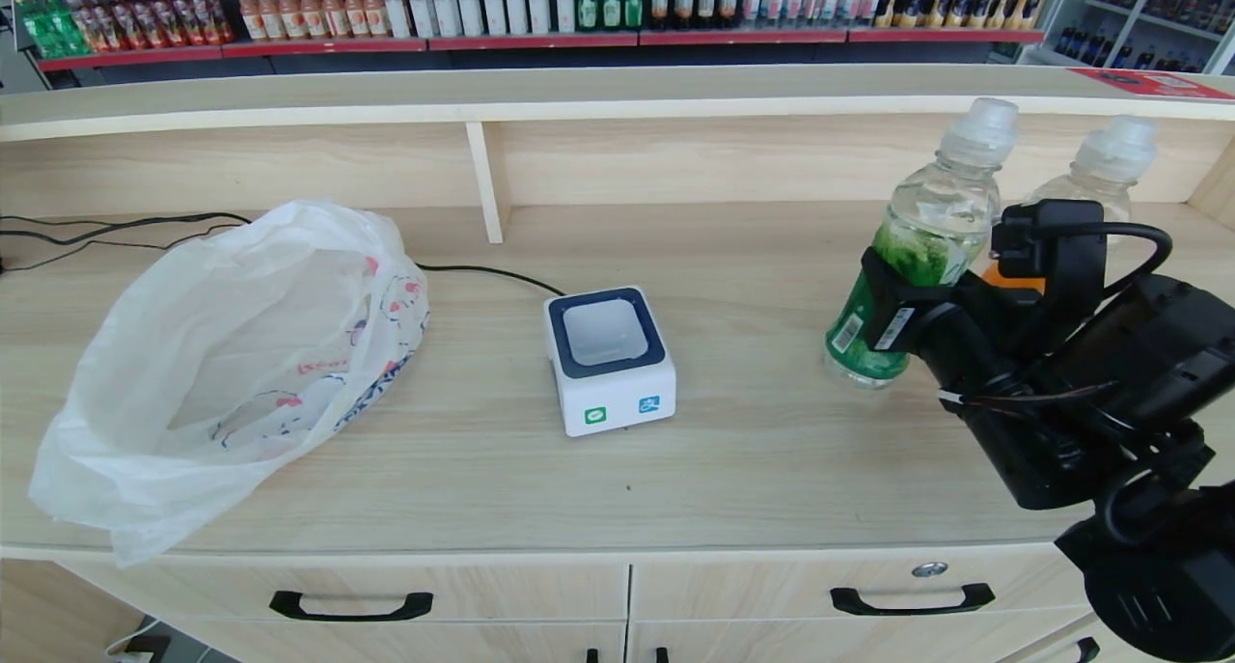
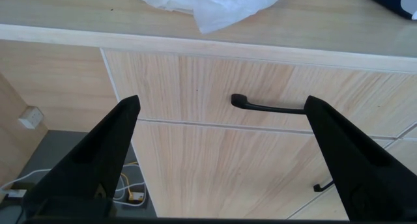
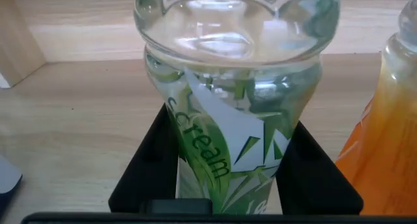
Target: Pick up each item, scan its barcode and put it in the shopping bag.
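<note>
My right pincer (image 1: 902,308) is clenched around the green-labelled bottle (image 1: 921,248), one finger on each side of the label at mid-body; the right wrist view shows the label pressed between the two black fingers (image 3: 146,168). The bottle stands close to upright, its cap tipped a little away and to the right. I cannot tell whether its base is off the desk (image 1: 772,451) or just touching it. A barcode (image 1: 847,333) shows low on the label, facing the scanner's side.

The next move, as I judge it, turns on this: the scanner (image 1: 610,359) lies to the left of the held bottle, window facing up, so the barcode would have to be tipped down over it. The shopping bag (image 1: 232,364) lies beyond the scanner, farther left, mouth open towards me.

My left pincer (image 2: 221,160) hangs released, fingers wide apart, below the desk's front edge near a drawer handle (image 2: 267,107).

An orange-labelled bottle (image 1: 1100,176) stands just to the right of the held one. A cable (image 1: 482,272) runs behind the scanner, and shelves of drinks (image 1: 617,2) line the back wall.
</note>
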Controlling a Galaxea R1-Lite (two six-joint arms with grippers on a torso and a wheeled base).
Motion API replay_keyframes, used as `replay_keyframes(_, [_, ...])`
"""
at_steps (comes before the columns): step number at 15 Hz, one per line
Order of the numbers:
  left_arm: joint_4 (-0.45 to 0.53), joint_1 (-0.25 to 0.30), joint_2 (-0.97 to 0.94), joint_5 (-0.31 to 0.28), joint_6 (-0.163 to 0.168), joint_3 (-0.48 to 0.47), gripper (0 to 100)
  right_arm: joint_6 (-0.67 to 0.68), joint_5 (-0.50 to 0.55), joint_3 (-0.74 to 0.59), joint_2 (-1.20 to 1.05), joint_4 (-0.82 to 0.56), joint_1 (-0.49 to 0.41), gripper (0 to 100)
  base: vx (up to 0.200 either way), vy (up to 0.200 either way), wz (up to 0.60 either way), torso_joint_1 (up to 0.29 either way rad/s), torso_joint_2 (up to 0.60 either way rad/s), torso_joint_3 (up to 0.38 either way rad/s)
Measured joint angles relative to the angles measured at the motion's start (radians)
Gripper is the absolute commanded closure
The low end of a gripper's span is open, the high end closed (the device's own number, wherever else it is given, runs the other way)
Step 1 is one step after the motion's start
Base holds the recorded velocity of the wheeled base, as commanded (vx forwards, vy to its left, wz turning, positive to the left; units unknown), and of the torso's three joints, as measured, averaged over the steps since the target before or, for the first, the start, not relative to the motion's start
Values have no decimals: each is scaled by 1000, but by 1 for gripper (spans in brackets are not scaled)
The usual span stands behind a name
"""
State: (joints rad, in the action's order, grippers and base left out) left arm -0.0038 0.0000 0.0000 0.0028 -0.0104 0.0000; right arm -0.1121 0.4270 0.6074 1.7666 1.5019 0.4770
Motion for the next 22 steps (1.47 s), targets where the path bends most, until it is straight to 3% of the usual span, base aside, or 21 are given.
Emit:
replay_keyframes(13, [0,0,0,0,0,0,0,9,-13,-63,-104,12,11,100,0,0,0,0,0,0])
replay_keyframes(18, [0,0,0,0,0,0,0,24,-33,-129,-198,6,109,100,0,0,0,0,0,0])
replay_keyframes(22, [0,0,0,0,0,0,0,23,-43,-164,-258,2,137,100,0,0,0,0,0,0])
